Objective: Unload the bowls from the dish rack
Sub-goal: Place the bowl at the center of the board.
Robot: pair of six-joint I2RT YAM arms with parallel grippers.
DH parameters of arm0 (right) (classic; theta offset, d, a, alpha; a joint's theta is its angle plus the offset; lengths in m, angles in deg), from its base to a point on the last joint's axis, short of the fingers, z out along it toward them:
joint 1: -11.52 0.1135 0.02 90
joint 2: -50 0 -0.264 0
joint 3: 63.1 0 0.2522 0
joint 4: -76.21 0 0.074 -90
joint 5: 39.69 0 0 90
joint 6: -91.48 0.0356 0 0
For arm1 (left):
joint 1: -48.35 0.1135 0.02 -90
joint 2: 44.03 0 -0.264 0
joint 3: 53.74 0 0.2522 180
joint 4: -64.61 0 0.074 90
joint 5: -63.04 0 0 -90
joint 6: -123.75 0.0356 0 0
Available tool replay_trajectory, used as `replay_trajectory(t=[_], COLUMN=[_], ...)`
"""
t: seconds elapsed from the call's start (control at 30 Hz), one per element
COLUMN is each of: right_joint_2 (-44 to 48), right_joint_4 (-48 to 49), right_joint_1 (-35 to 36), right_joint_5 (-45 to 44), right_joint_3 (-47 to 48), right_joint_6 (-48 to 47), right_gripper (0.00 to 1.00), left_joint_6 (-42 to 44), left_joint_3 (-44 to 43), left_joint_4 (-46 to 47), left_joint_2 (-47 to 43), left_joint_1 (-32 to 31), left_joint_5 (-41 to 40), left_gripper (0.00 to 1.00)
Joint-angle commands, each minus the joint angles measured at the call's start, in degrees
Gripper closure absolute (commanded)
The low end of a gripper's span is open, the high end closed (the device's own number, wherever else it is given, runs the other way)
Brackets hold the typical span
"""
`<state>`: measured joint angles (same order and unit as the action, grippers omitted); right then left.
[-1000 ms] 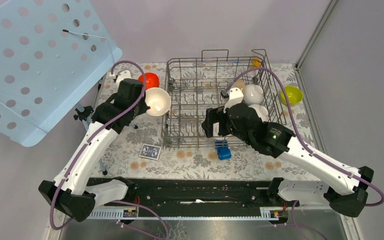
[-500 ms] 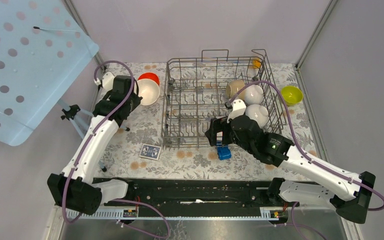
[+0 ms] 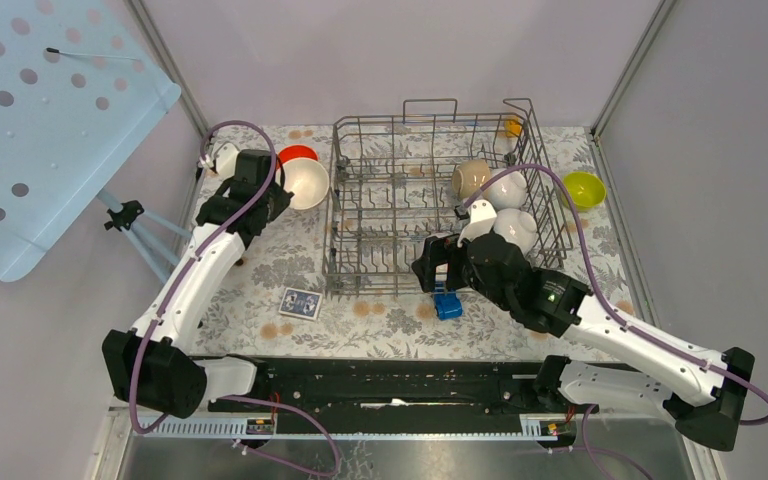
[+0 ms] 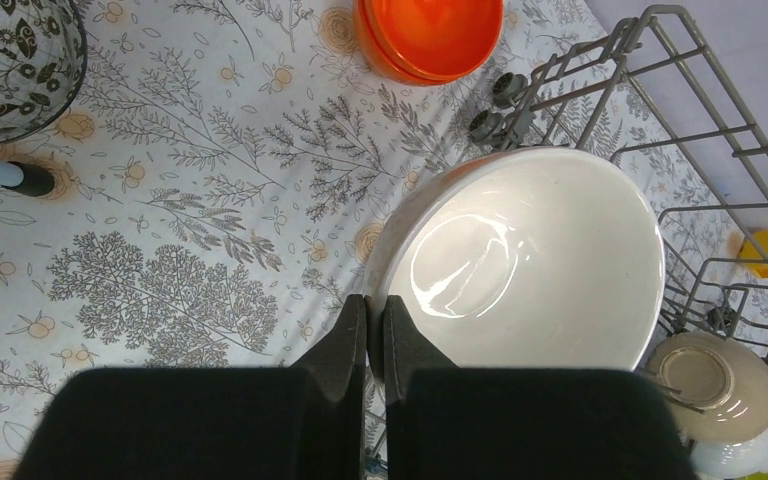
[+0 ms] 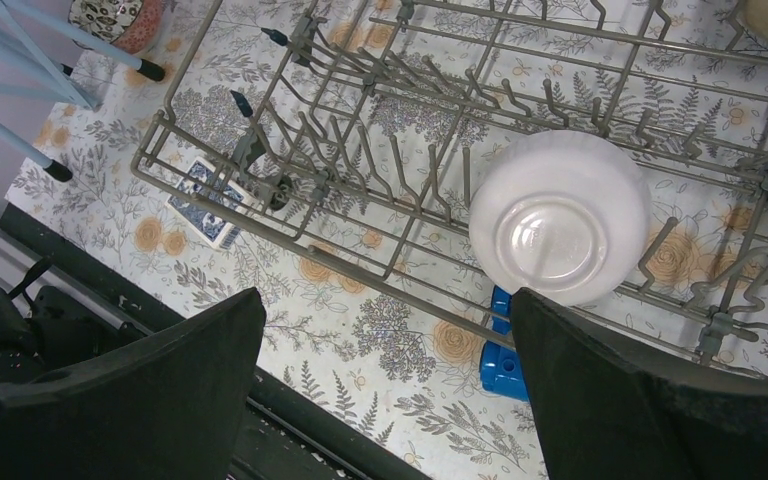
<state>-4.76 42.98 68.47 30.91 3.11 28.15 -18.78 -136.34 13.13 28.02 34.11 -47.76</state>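
My left gripper is shut on the near rim of a cream-white bowl, held tilted just left of the dish rack and in front of an orange-red bowl. The left wrist view shows the fingers pinching that rim, with the orange-red bowl beyond. My right gripper is open and empty over the rack's near edge. Inside the rack are a beige bowl and three white bowls. One white bowl lies upside down among the tines. A yellow-green bowl sits right of the rack.
A blue toy car and a patterned card lie in front of the rack. A dark floral glass bowl stands far left. A light blue perforated panel on a tripod overhangs the left side. Walls close in behind and right.
My left gripper carried the cream-white bowl a little farther back, beside the orange-red bowl. My right gripper drew back toward the rack's near edge. The blue panel swung left.
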Motion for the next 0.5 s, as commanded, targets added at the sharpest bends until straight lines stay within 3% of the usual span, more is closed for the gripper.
replay_trajectory(t=[0.0,0.27,0.47], right_joint_2=[-0.1,-0.1,0.5], right_joint_4=[3.0,3.2,3.4], right_joint_1=[-0.1,-0.1,-0.1], right_joint_5=[-0.8,-0.7,-0.2], right_joint_3=[-0.5,-0.9,-1.6], right_joint_6=[0.3,0.7,1.2], right_gripper=[0.0,0.0,0.0], left_joint_6=[-0.6,-2.0,-5.6], left_joint_3=[-0.5,-2.2,-7.8], left_joint_4=[7.8,6.9,2.9], left_joint_2=[-2.0,-2.2,3.4], left_joint_1=[0.0,0.0,0.2], left_joint_5=[0.5,-4.3,-11.2], left_gripper=[1.0,1.0,1.0])
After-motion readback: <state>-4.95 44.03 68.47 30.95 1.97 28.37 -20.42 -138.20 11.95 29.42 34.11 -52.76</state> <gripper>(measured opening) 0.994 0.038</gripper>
